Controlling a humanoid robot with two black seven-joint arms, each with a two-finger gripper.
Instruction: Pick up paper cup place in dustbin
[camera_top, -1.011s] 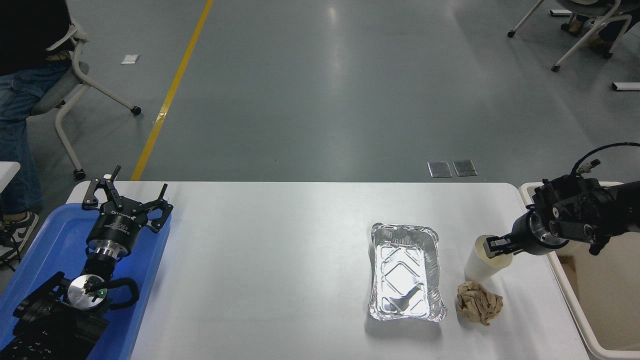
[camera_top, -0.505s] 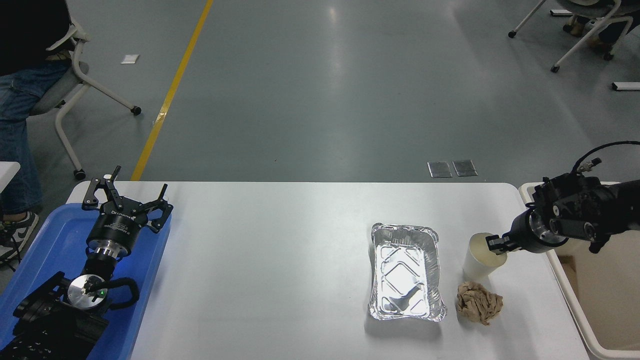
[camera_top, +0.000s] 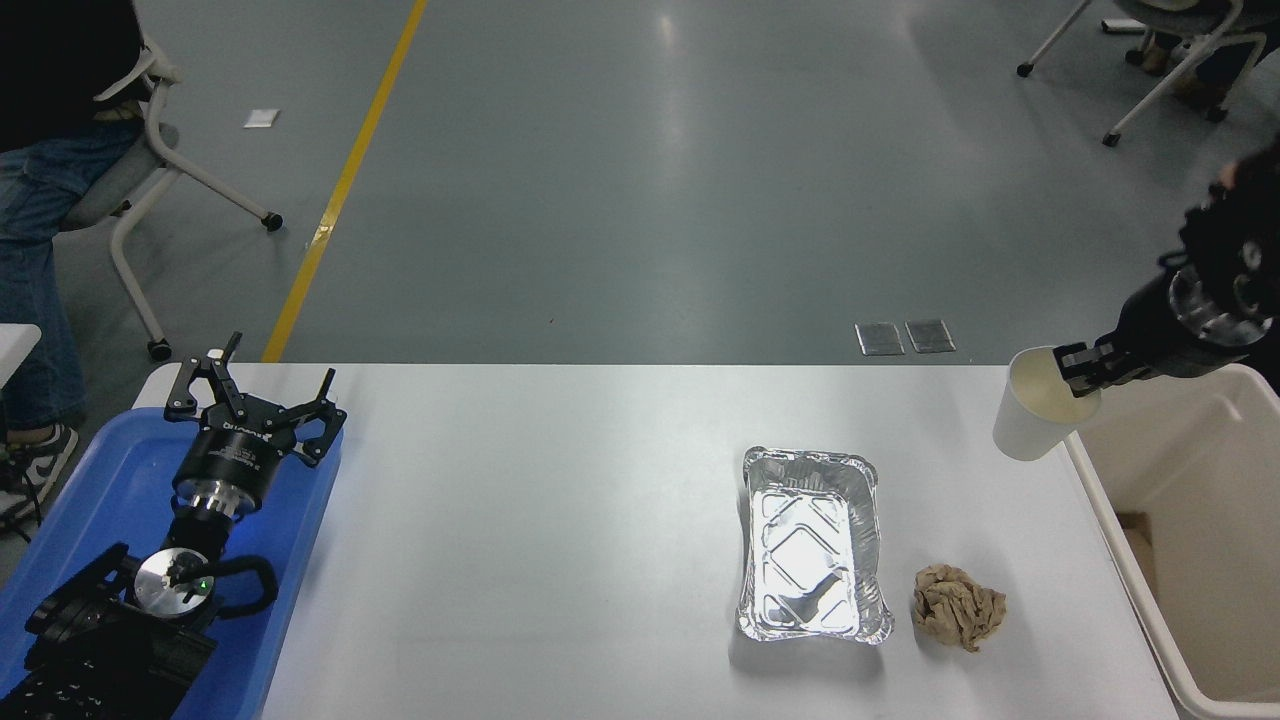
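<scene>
**Cup held up at right edge, next to bin**

Right hand (camera_top: 1078, 372) comes in from the right edge of the frame, mid-height. It is clamped on the rim of the paper cup (camera_top: 1030, 420): one finger inside the mouth, the other on the outer wall. Cup is white with a cream inside, tilted so its mouth faces up and right, base down-left. It looks lifted clear of the surface (camera_top: 560, 520), at the surface's far right corner and just beside the far-left rim of the dustbin (camera_top: 1120, 560). Cup overlaps the bin rim in the picture; cannot tell if it touches it.

Dustbin is cream-beige, deep, and fills the lower right of the frame, off the right end of the surface. Part of its inside wall and floor shows.

Foil tray (camera_top: 812, 545) sits lower right of centre on the surface, long side running away from the camera. Crumpled brown paper ball (camera_top: 957, 605) lies just right of the tray's near end, apart from it. Both are well apart from the cup.

Left hand (camera_top: 255, 400) is parked at lower left over a blue tray (camera_top: 90, 500), fingers spread wide, holding nothing.

Upper left: a person (camera_top: 40, 200) in jeans sits on a wheeled chair (camera_top: 150, 160). A yellow floor line (camera_top: 345, 180) runs down from the top towards the surface.
</scene>
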